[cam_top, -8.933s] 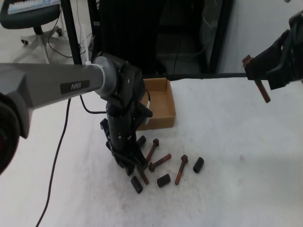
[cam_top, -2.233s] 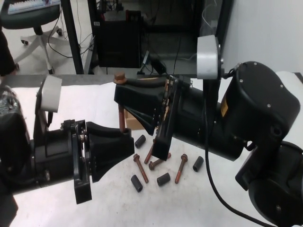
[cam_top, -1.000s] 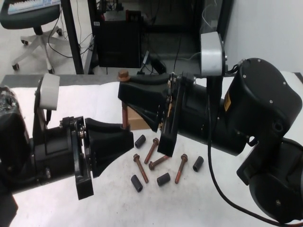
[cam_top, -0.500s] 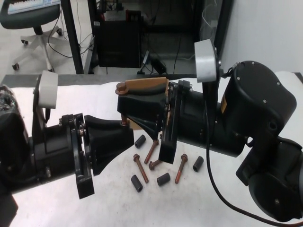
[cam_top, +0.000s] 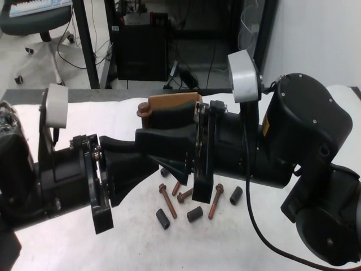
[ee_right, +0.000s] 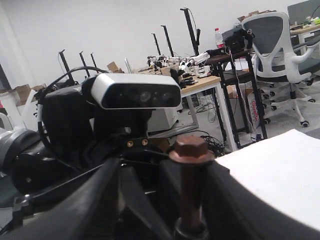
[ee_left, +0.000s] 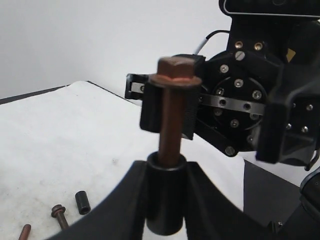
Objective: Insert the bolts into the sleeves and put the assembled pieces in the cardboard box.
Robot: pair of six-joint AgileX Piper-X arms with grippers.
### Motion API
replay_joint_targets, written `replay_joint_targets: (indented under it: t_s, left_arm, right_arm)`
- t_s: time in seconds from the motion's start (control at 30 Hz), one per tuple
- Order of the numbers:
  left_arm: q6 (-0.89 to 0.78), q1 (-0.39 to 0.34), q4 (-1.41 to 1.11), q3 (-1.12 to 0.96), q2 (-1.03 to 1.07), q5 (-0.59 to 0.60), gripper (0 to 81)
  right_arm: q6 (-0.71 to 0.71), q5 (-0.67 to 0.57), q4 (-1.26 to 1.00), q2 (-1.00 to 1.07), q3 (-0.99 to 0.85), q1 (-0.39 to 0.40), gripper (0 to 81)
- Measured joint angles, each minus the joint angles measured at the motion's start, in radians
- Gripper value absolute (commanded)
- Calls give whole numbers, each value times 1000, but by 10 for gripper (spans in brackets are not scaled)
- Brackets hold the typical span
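Observation:
My left gripper [ee_left: 166, 200] is shut on a black sleeve [ee_left: 165, 212] held upright above the bench. A rusty hex-head bolt [ee_left: 172, 120] stands vertically with its lower shank inside the sleeve's mouth. My right gripper [ee_left: 169, 111] is open around the bolt just under its head. In the right wrist view the bolt [ee_right: 191, 185] runs down between my right gripper's fingers [ee_right: 112, 200] into the sleeve [ee_right: 191, 231]. In the high view the two grippers meet over the bench's middle, with the bolt head [cam_top: 144, 108] on top.
Loose bolts [cam_top: 166, 199] [cam_top: 214, 202] and loose sleeves [cam_top: 162, 219] [cam_top: 195, 214] [cam_top: 236, 195] lie on the white bench under the arms. The cardboard box [cam_top: 172, 103] shows partly behind the right gripper. An office chair and racks stand beyond the bench.
The right gripper has come down with the bolt toward the left gripper. The bolt head sits lower and the shank has entered the sleeve.

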Motion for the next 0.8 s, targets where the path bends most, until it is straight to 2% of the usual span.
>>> replay_joint_targets:
  t_s: [0.27, 0.47, 0.73, 0.8]
  left_arm:
    - [0, 0, 0, 0, 0, 9, 3]
    - [0, 0, 4, 0, 0, 11, 3]
    - [0, 0, 1, 0, 0, 19, 3]
    - [0, 2, -5, 0, 0, 30, 3]
  right_arm:
    - [-39, -1, 14, 0, 0, -13, 464]
    - [-51, 3, 77, 0, 0, -62, 464]
    - [-57, 20, 82, 0, 0, -65, 463]
    - [-73, 50, 67, 0, 0, -71, 428]
